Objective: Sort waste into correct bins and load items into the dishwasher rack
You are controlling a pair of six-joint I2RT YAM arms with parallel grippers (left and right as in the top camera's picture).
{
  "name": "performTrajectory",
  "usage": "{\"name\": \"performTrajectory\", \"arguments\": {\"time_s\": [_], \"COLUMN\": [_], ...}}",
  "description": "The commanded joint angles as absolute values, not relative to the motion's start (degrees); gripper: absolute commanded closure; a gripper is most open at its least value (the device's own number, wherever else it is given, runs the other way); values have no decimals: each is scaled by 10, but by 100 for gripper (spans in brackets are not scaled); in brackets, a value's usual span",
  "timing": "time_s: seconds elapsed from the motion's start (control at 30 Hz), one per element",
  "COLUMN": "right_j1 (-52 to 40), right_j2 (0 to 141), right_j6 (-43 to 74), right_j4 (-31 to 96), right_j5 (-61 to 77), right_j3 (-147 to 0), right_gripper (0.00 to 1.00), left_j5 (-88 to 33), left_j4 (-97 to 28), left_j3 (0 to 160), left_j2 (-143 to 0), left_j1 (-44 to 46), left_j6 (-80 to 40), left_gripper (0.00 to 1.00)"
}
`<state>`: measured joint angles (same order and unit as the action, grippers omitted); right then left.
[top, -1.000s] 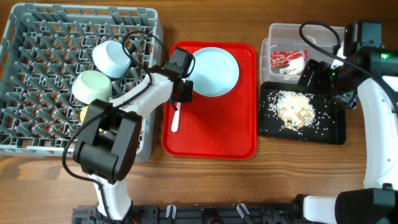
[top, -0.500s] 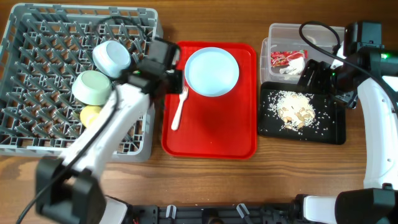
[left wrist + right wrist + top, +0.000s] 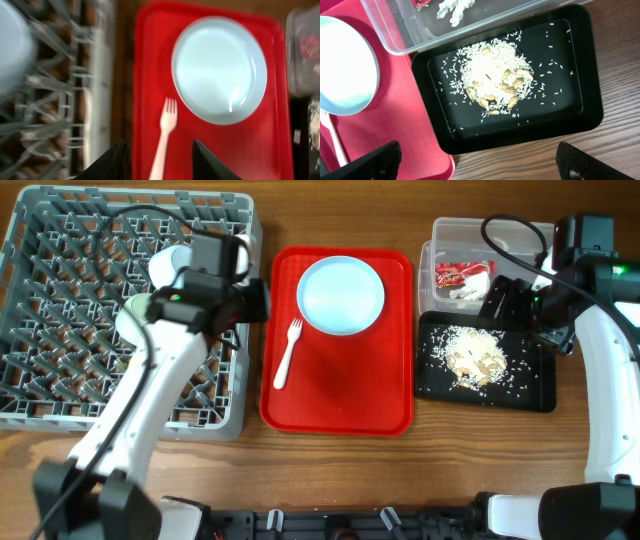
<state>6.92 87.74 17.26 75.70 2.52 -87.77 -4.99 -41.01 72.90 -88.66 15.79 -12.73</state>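
Fork update, folks: the white plastic one lies flat on the red tray, tines just beside the rim of the pale blue plate, which sits at the tray's far end.

My left pincer hangs over the side of the grey rack next to the red tray. Its fingers are partly apart and grip nothing. From its own camera the fork's handle shows between them, down on the tray.

Over in the rack, the light blue bowl and the green bowl sit beside my arm.

My right pincer is spread wide and empty above the black tray, where the rice scraps are heaped.

Inside the clear tub are the red wrapper and the napkin. The wrapper has white print on it, too small to read.
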Motion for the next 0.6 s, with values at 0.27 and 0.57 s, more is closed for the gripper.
{"name": "performTrajectory", "arguments": {"time_s": [0.27, 0.57], "right_j1": [70, 70], "right_j2": [865, 865], "right_j6": [165, 165], "right_j4": [758, 758], "right_j5": [25, 26], "right_j3": [-880, -880], "right_gripper": [0, 0], "left_j5": [-76, -40], "left_j4": [-395, -360], "left_j3": [728, 728], "left_j2": [-1075, -1128], "left_j1": [226, 227], "left_j6": [-124, -121], "left_gripper": [56, 55]}}
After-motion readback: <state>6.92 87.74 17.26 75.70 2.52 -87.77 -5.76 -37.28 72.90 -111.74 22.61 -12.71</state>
